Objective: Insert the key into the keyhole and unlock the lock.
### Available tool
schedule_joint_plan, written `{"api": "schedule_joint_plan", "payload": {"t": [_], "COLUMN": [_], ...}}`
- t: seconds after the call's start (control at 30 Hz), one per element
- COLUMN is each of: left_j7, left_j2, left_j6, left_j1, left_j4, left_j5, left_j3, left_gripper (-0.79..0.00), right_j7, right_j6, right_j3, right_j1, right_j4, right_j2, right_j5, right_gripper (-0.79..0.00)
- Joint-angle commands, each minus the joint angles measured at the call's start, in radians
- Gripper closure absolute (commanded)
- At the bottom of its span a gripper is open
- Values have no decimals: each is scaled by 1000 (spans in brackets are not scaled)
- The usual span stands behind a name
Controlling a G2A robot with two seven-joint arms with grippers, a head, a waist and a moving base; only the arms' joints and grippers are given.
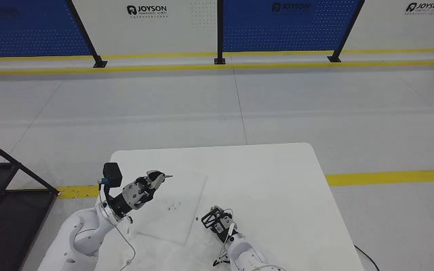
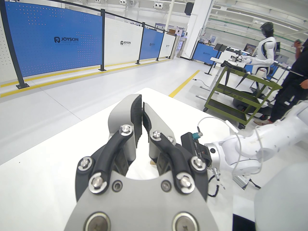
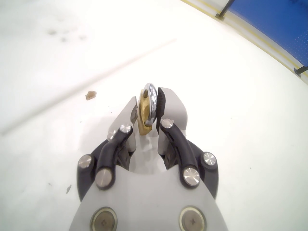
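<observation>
While the two grippers sit apart over the one white table, each has its own thing between its fingers. The right gripper, at the lower middle of the top view, is closing on the single lock. The lock is a brass padlock with one chrome shackle, and it stands on edge between the two pads just above the tabletop. In the right wrist view the right gripper has its dark ribbed pad close to the shackle side and its other finger close to the brass body.

The left gripper, at the left of the top view, has its pads pressed together. One thin dark key juts from its tip, pointing toward the right of the frame. In the left wrist view the left gripper shows almost no gap, and the key itself cannot be made out there.

One pale mat lies on the table between the two arms, marked with a few small dark spots. A single brown crumb lies by the mat's edge, near the lock.
</observation>
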Motion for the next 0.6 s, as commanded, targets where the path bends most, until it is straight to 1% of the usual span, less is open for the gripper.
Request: {"api": "schedule_joint_plan", "payload": {"t": [0.0,0.03,0.07,0.1,0.3,0.43,0.57], "left_j7": [0,0,0,0,0,0,0], "left_j2": [0,0,0,0,0,0,0], "left_j6": [0,0,0,0,0,0,0], "left_j1": [0,0,0,0,0,0,0], "left_j4": [0,0,0,0,0,0,0], "left_j5": [0,0,0,0,0,0,0], "left_j3": [0,0,0,0,0,0,0], "left_gripper": [0,0,0,0,0,0,0], "right_j7": [0,-1,-2,-3,-26,-136,-284], "right_j6": [-5,-10,-16,-20,-65,-137,-293], "right_j3": [3,4,6,8,29,94,192], "right_j1": [1,2,2,3,-1,-35,-94], "right_j4": [3,4,4,5,-19,-107,-210], "right_j2": [-1,-2,-2,-3,0,19,49], "right_j5": [4,7,11,12,34,94,179], "right_gripper": [-135,-99,-15,0,0,0,0]}}
